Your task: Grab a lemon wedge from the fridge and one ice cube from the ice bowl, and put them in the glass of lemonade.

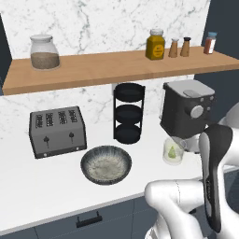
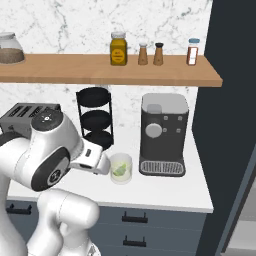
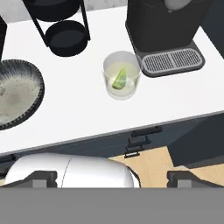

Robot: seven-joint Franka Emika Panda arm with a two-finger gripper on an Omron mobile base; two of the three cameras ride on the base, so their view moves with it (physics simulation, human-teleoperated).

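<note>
Now the glass of lemonade point(image 3: 122, 75) stands on the white counter point(image 1: 42, 186), just left of the coffee machine point(image 2: 163, 132) and its drip grate, with the lemon wedge point(image 3: 119, 79) already lying inside it. To its left, with bare counter between, sits the ice bowl point(image 1: 106, 164); behind that are the toaster point(image 1: 57, 131) and the black three-tier rack point(image 1: 128, 112). Open counter runs from the bowl forward to the front edge and left below the toaster, while the room around the glass is tighter, hemmed by the machine to its right.

In the hand view the gripper point(image 3: 113, 178) hangs out past the counter's front edge, over the drawer fronts and a patch of wooden floor, its two dark tips set wide apart with nothing between them. In the right base view the arm's white body covers part of the toaster and the glass's left side. The bowl's inside is a speckled grey-white blur, so I cannot tell single cubes in it. The fridge point(image 2: 232, 100) rises as a dark slab at the right, cut off by the frame.
</note>
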